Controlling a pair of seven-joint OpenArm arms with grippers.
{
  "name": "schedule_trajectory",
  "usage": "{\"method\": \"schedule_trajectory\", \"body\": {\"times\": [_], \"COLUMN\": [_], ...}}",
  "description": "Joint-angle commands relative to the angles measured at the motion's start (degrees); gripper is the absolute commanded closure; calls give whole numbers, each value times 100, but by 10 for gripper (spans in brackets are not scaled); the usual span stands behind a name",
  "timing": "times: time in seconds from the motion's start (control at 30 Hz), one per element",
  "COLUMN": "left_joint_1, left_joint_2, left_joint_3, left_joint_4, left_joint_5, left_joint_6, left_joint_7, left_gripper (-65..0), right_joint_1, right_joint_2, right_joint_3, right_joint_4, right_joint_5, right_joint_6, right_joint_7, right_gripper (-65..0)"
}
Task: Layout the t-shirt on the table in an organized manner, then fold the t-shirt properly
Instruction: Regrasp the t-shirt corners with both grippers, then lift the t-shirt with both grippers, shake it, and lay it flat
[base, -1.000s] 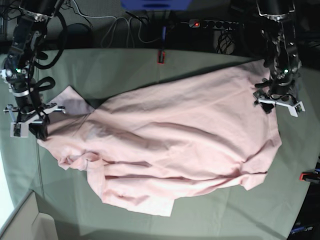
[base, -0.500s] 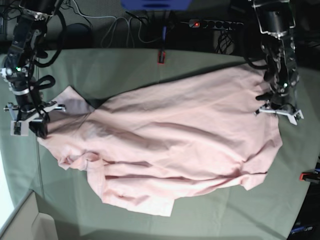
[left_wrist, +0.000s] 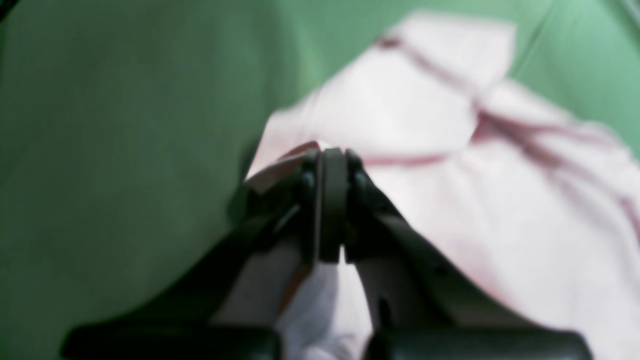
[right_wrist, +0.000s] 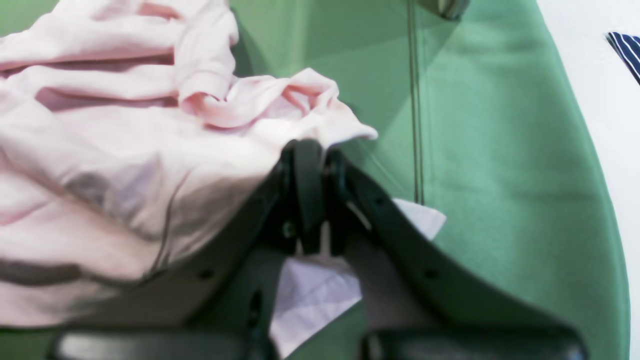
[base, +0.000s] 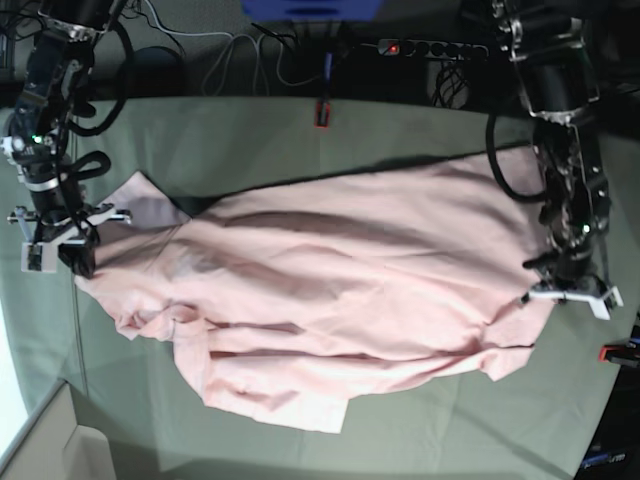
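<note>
Lying rumpled across the table (base: 250, 140), one t-shirt (base: 340, 290) shows only plain pink. At base-view left, the right gripper (right_wrist: 310, 150) is clamped on a shirt edge; at right, the left gripper (left_wrist: 332, 165) pinches another edge. Left wrist view is blurred; lettering not visible.

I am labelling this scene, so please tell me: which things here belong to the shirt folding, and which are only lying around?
Part of the job: the pink t-shirt; the table; the left gripper and the right gripper, both with jaws shut on the t-shirt.

Just lying about: the red clamp; the power strip; the cables.
</note>
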Motion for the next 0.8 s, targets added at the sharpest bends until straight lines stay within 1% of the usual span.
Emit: {"method": "schedule_trajectory", "body": {"times": [0.0,0.1,0.23,0.27,0.33,0.4,0.47,0.57,0.6,0.67,0.77], "left_joint_1": [-274,-625,-933,-951,-951,-933,-933,-916,-845,-599,69], "left_joint_2": [-86,-86,-77,-68,-42,-42,-42,-42,-51,-77,-86], "left_joint_3": [-16,-7,28,28,28,28,28,-16,-25,-25,-25], "left_joint_4": [73,64,64,64,55,-76,-261,-340,-314,20,987], "left_joint_5": [29,20,64,64,64,64,64,55,29,11,11], "left_joint_6": [-11,-11,-11,-11,24,24,24,33,33,24,16], "left_joint_7": [-148,-148,-148,-148,-148,-148,-148,-148,-148,-148,-148], "left_gripper": [-1,-5,-8,-22,-84,-177,-282,-391,-414,-412,-379], "right_joint_1": [49,49,101,110,110,110,119,93,101,101,110], "right_joint_2": [62,62,62,62,62,62,62,62,62,62,62], "right_joint_3": [24,24,24,24,24,15,-134,-222,-222,-231,-310], "right_joint_4": [111,103,111,120,120,111,111,111,120,120,111], "right_joint_5": [77,77,77,77,77,77,77,77,77,77,77], "right_joint_6": [-11,-11,-11,-11,-11,-11,-11,-11,-11,-11,-11], "right_joint_7": [166,157,-151,-212,-256,-256,-256,-256,-256,-256,-256], "right_gripper": [0,0,0,0,0,0,0,0,0,0,0]}}
